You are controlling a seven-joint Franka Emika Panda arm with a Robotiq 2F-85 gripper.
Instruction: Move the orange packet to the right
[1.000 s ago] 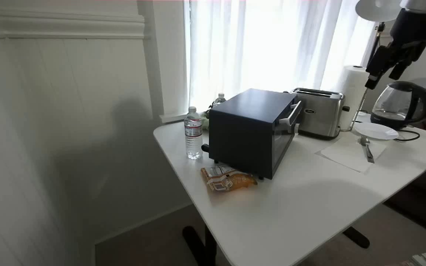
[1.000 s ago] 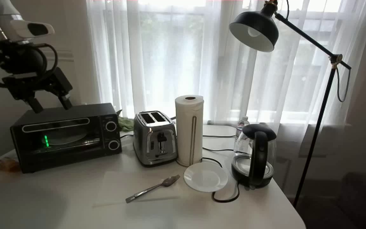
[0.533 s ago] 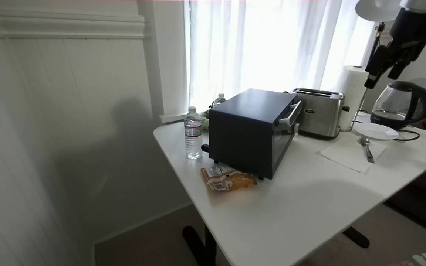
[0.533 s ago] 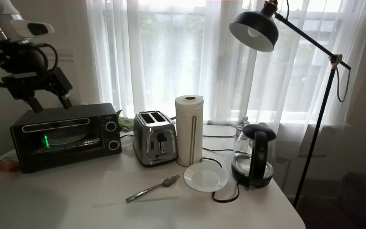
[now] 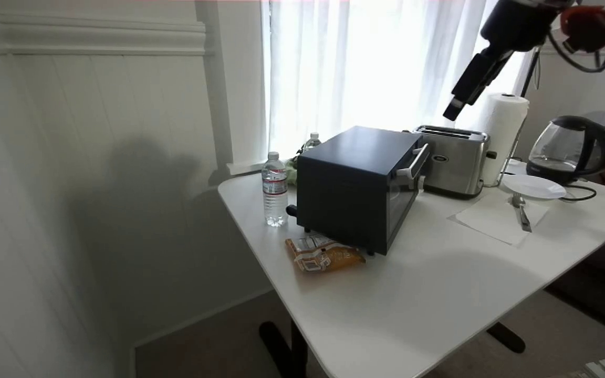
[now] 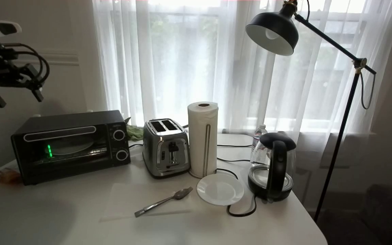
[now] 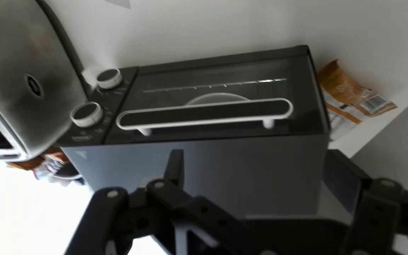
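The orange packet [image 5: 329,255] lies flat on the white table against the foot of the black toaster oven's side. It has tan and white patches. It [image 6: 9,177] shows in both exterior views, in the second blurred and partly cut off by the oven. In the wrist view the packet [image 7: 345,90] is at the right, beside the oven. My gripper [image 6: 19,98] is open and empty, high above the table, near the oven's packet end. In the wrist view my gripper's fingers [image 7: 255,159] stand wide apart over the oven top, with nothing between them.
The black toaster oven [image 5: 342,205] stands right beside the packet. A clear water bottle [image 5: 274,189] stands behind it near the table edge. A steel toaster [image 6: 166,149], paper towel roll [image 6: 202,139], plate [image 6: 219,189], fork [image 6: 163,201] and kettle [image 6: 274,166] stand further along.
My gripper has moved left in both exterior views, toward the packet's end of the oven, and turned a little. It has stayed open. The packet has not moved.
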